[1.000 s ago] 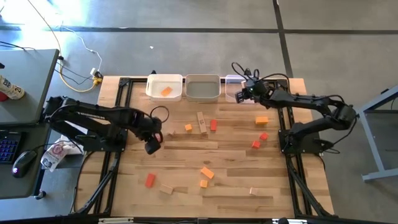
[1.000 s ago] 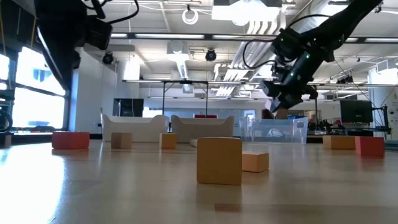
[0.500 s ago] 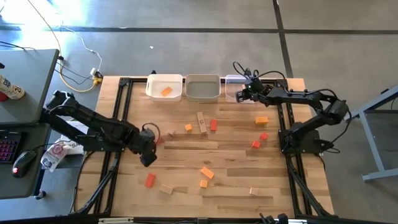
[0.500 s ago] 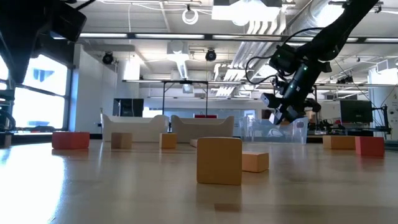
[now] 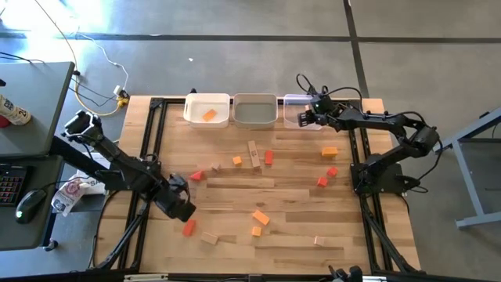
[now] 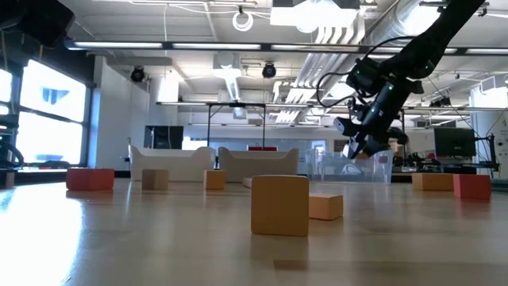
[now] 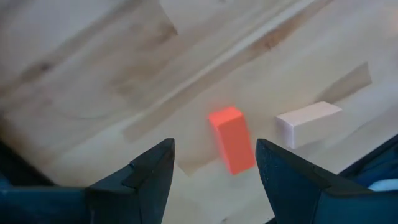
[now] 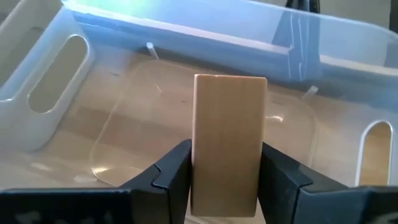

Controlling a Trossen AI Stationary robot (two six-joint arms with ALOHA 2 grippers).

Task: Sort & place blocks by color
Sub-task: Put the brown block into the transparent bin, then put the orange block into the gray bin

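My right gripper [image 8: 227, 163] hovers over the clear bin [image 8: 186, 124] at the table's far edge, starting to open around a pale wooden block [image 8: 229, 118]; the high view shows this gripper [image 5: 304, 117] by the bin [image 5: 293, 102]. My left gripper [image 7: 214, 149] is open, low over the table's near left part [image 5: 184, 210], just above a red block [image 7: 232, 139] that lies flat beside a pale block [image 7: 309, 120]. Several more orange, red and pale blocks lie scattered on the table, such as an orange one [image 5: 260, 217]. My right gripper has the pale block between its two fingers [image 8: 171, 174], one on each long side face [image 8: 200, 155]. The block stands up beyond the fingertips, lifted clear above the floor of the clear bin. How far back it reaches is hidden by the fingers.
Three bins stand in a row at the far edge: a white one [image 5: 205, 104] holding an orange block [image 5: 209, 115], a grey one [image 5: 256, 111] and the clear one. In the low view an orange cube [image 6: 279, 205] stands close to the camera. Black frame rails run along both table sides.
My left arm has swung from the table's middle left toward the near edge and come over the red block, its gripper staying open. My right gripper has dipped a little over the clear bin, starting to open around the pale block.
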